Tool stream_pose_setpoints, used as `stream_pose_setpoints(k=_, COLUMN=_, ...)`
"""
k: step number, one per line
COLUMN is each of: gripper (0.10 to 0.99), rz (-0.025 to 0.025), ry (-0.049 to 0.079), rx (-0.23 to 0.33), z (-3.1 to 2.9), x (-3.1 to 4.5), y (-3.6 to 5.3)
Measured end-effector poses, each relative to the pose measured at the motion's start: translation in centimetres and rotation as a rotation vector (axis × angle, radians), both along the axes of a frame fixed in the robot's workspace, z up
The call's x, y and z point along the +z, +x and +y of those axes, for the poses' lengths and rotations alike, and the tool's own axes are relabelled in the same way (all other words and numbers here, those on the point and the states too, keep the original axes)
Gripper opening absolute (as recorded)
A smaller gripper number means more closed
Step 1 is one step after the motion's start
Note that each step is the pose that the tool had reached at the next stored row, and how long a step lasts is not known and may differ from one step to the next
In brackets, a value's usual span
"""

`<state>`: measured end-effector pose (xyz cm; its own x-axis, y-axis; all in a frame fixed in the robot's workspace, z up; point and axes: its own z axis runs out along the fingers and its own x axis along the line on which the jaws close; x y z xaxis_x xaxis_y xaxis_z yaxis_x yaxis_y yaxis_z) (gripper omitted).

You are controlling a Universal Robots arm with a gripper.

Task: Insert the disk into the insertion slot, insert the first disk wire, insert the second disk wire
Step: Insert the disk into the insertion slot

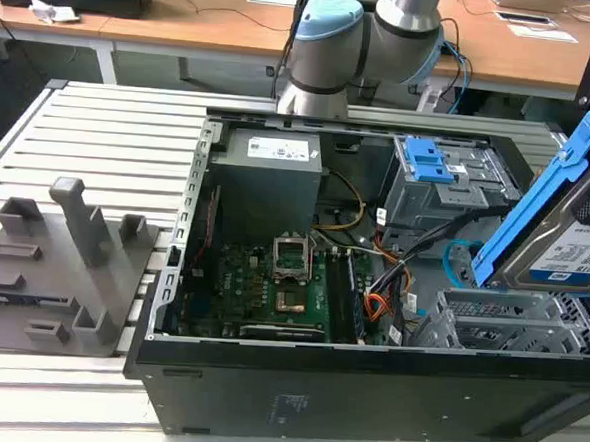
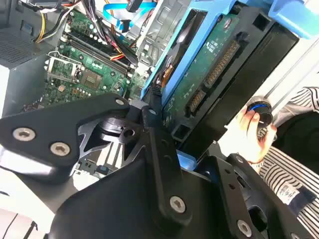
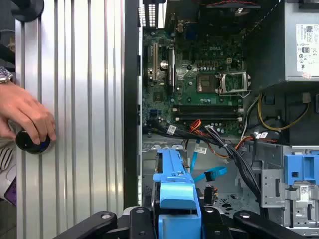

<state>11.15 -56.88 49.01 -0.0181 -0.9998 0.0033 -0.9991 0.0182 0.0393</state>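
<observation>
Exterior view: disk (image 1: 586, 251) held tilted above the insertion slot (image 1: 499, 329).
Gripper (image 3: 177, 213) looks clamped on the disk's edge in the first wrist view.

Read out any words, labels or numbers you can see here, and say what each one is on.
On the disk, white barcode label: print too small to read.
On the power supply, white label: too small to read.
On the drive cage with blue latches, white sticker: too small to read.
On a cable tag: too small to read.
Nothing can be quoted.
</observation>
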Motion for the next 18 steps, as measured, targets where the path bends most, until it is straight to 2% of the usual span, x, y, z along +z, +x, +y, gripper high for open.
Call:
stream_pose_setpoints(k=11, gripper=0.365, rz=0.0, ry=0.0, rx=0.0, z=0.0, x=-1.2, y=0.0)
stream_pose_setpoints(k=15, gripper=0.365, rz=0.0, ry=0.0, rx=0.0, z=0.0, x=-2.32, y=0.0)
stream_pose_setpoints(k=18, gripper=0.365, rz=0.0, ry=0.0, rx=0.0, z=0.0, x=-2.86, y=0.0)
